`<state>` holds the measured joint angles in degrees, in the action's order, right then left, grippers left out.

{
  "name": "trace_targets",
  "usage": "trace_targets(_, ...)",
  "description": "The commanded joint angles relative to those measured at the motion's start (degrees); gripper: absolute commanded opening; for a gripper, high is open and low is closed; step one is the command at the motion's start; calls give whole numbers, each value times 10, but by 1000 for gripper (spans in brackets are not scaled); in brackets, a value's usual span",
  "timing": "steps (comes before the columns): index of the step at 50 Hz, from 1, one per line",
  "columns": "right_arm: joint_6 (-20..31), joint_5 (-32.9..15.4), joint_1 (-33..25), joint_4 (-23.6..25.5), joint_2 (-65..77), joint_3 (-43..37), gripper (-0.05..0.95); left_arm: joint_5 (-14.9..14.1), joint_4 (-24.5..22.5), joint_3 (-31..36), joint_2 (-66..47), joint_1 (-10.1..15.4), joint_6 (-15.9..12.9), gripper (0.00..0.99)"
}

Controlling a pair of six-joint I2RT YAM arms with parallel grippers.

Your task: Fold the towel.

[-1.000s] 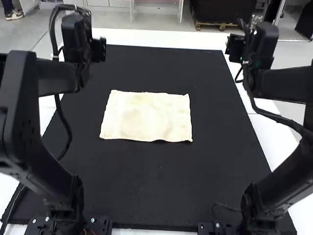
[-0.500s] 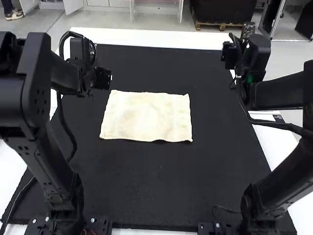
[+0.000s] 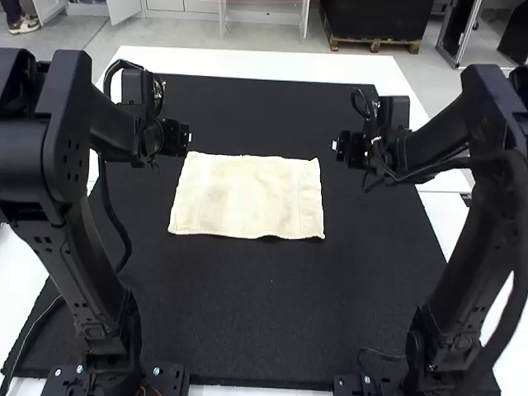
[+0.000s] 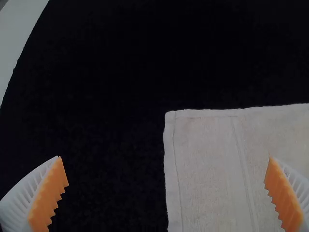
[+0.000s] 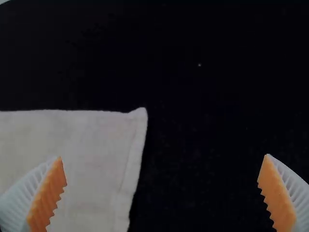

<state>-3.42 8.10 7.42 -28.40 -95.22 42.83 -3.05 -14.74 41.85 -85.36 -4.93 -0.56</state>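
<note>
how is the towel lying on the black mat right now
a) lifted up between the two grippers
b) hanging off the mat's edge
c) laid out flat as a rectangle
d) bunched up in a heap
c, the towel lies flat with four corners showing and black mat on every side of it.

Both wrist views cut off the towel (image 4: 207,164) — its near corners are out of view there.Towel (image 4: 207,164) — cut off by the picture's edge in both wrist views.
</note>
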Motion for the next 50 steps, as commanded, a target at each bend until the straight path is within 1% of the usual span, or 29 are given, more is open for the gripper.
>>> trace_targets(1,-40,52,8,-6,7,23,920,-6,-5,8,-3,-7,3,961)
trace_targets(7,-40,57,12,-4,-8,32,918,-11,-5,6,-6,-7,1,961)
trace_targets(12,-39,60,22,9,-26,43,918,-25,0,6,-16,-8,-1,961)
trace_targets(15,-38,60,30,17,-37,52,916,-27,2,8,-23,-9,-10,961)
trace_targets(17,-37,60,36,19,-42,57,916,-35,0,9,-26,-10,-16,961)
trace_targets(23,-37,60,51,19,-57,73,916,-51,-5,14,-43,-12,-18,959)
trace_targets(30,-37,60,66,19,-83,89,916,-51,-12,25,-78,-15,-19,961)
trace_targets(37,-37,60,66,18,-104,101,916,-51,-15,39,-104,-14,-21,961)
trace_targets(44,-36,60,66,15,-124,109,916,-51,-34,43,-124,-13,-20,961)
trace_targets(50,-34,60,66,15,-146,118,916,-51,-36,54,-147,-15,-22,961)
